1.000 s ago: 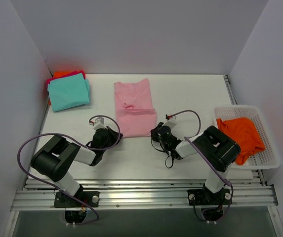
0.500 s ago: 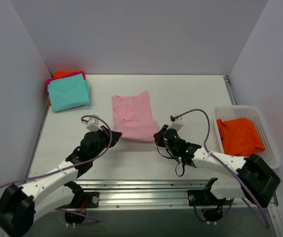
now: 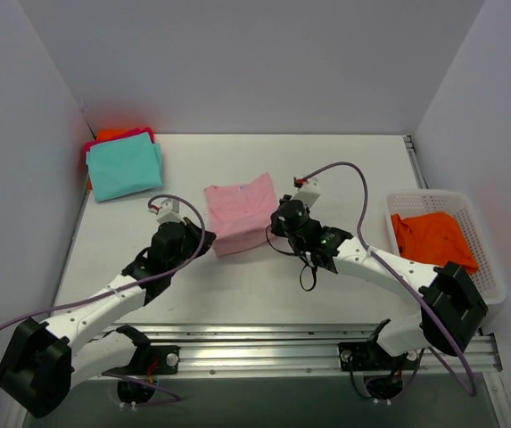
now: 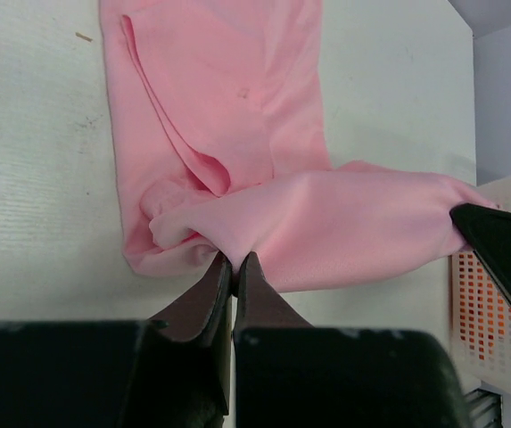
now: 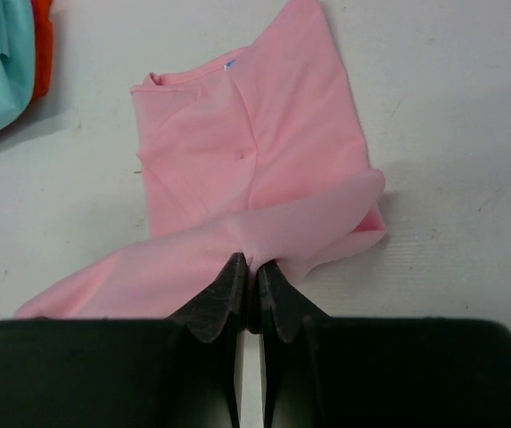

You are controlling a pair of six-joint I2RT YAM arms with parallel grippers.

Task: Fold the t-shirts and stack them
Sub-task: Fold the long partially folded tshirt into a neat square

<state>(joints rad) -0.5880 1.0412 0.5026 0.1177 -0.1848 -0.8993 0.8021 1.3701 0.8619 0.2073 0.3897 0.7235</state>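
A pale pink t-shirt (image 3: 240,210) lies mid-table with its near hem lifted. My left gripper (image 3: 203,242) is shut on the hem's left corner (image 4: 203,234). My right gripper (image 3: 276,220) is shut on the hem's right corner (image 5: 264,239). The lifted hem stretches between them above the flat part of the pink t-shirt (image 4: 228,98), whose small blue neck tag (image 5: 230,63) shows at the far edge. A folded teal t-shirt (image 3: 124,167) tops a stack at the back left, over magenta and orange ones. An orange t-shirt (image 3: 433,242) lies crumpled in the basket.
The white mesh basket (image 3: 485,241) stands at the right edge of the table. The folded stack sits in the back left corner by the left wall. An aluminium rail runs along the near edge under both arm bases.
Both arms have risen, pulling the pink shirt's near hem up and its far edge toward the front. The shirt now looks about three quarters as long.
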